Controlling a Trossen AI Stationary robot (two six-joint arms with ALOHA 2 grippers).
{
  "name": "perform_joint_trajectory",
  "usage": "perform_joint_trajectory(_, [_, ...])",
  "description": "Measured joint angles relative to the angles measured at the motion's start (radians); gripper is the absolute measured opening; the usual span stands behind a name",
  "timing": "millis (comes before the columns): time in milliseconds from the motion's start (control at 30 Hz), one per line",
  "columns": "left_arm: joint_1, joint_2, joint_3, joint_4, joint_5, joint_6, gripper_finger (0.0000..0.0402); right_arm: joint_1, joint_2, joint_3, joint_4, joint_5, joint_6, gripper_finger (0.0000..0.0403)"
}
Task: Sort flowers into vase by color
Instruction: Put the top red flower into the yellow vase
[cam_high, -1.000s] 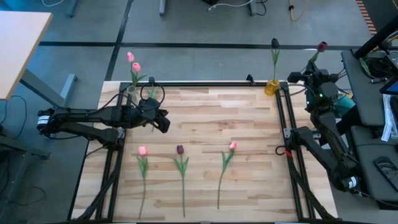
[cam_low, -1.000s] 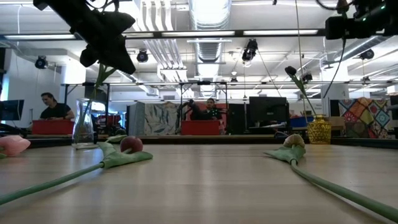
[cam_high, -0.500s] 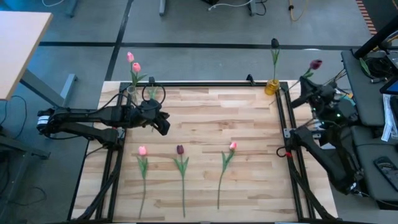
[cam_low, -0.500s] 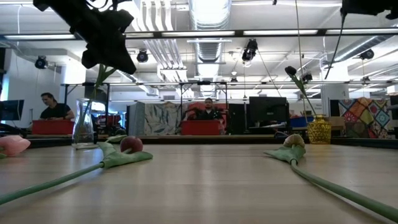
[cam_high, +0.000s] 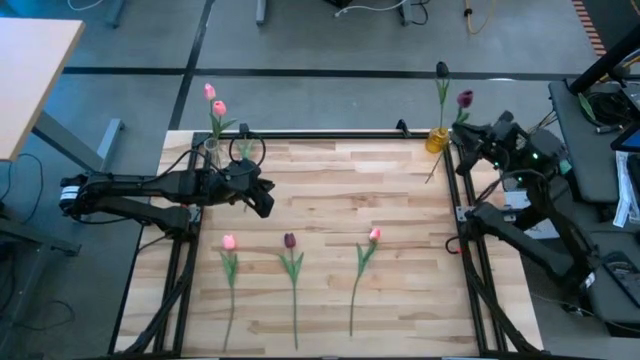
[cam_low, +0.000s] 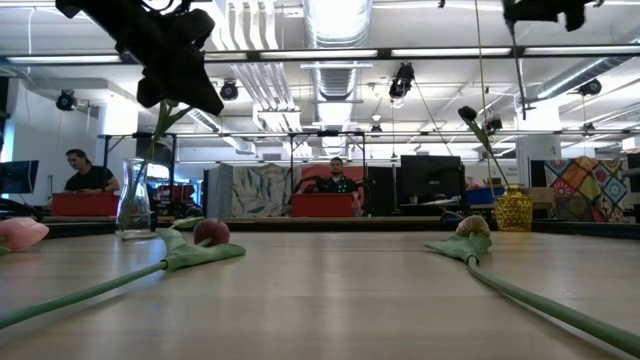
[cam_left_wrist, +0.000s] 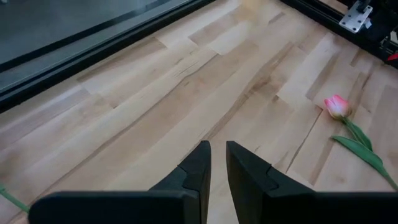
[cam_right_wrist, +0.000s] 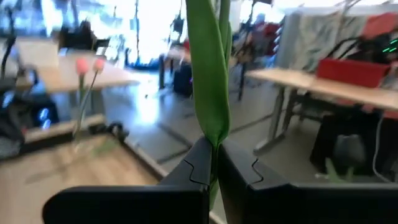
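Note:
My right gripper (cam_high: 468, 133) is above the table's far right corner, beside the yellow vase (cam_high: 437, 140), and is shut on a maroon tulip whose head (cam_high: 465, 98) stands over it. One maroon tulip (cam_high: 442, 70) is in that vase. A clear vase (cam_high: 212, 150) at the far left corner holds two pink tulips (cam_high: 214, 100). On the table lie a pink tulip (cam_high: 229, 242), a maroon one (cam_high: 289, 240) and another pink one (cam_high: 375, 235). My left gripper (cam_high: 265, 200) hovers near the clear vase, its fingers (cam_left_wrist: 200, 165) almost together and holding nothing. My right gripper pinches the maroon tulip between its two fingers at the stem, where the long leaf (cam_right_wrist: 208, 81) rises. The fingers lie across the stem. The flower is lifted clear and roughly upright, its head above the gripper and its lower stem (cam_low: 518, 60) hanging below.
Black frame rails run along the table's edges (cam_high: 455, 200). The bare wood between the two vases (cam_high: 340, 170) is free. Beyond the far edge the low view shows desks, screens and seated people (cam_low: 335, 175).
My right gripper has swung the maroon tulip from outside the table's right edge toward the yellow vase, turning as it went. The flower's head has moved left and now stands close beside the vase's own tulip. The gripper has stayed shut on the stem.

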Motion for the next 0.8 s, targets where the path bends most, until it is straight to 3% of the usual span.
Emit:
perform_joint_trajectory(167, [0.0, 0.0, 0.0, 0.001, 0.0, 0.001, 0.0035, 0.112, 0.165, 0.117, -0.09, 0.032, -0.076, 0.0009])
perform_joint_trajectory(300, [0.0, 0.0, 0.0, 0.004, -0.001, 0.018, 0.0035, 0.212, 0.297, 0.212, -0.133, 0.218, -0.183, 0.0009])
perform_joint_trajectory(500, [0.0, 0.0, 0.0, 0.005, -0.025, 0.054, 0.0035, 0.296, 0.482, 0.302, -0.052, 0.581, -0.352, 0.0008])
perform_joint_trajectory(800, [0.0, 0.0, 0.0, 0.004, -0.04, 0.096, 0.0035, 0.278, 0.701, 0.297, 0.224, 0.777, -0.554, 0.0009])
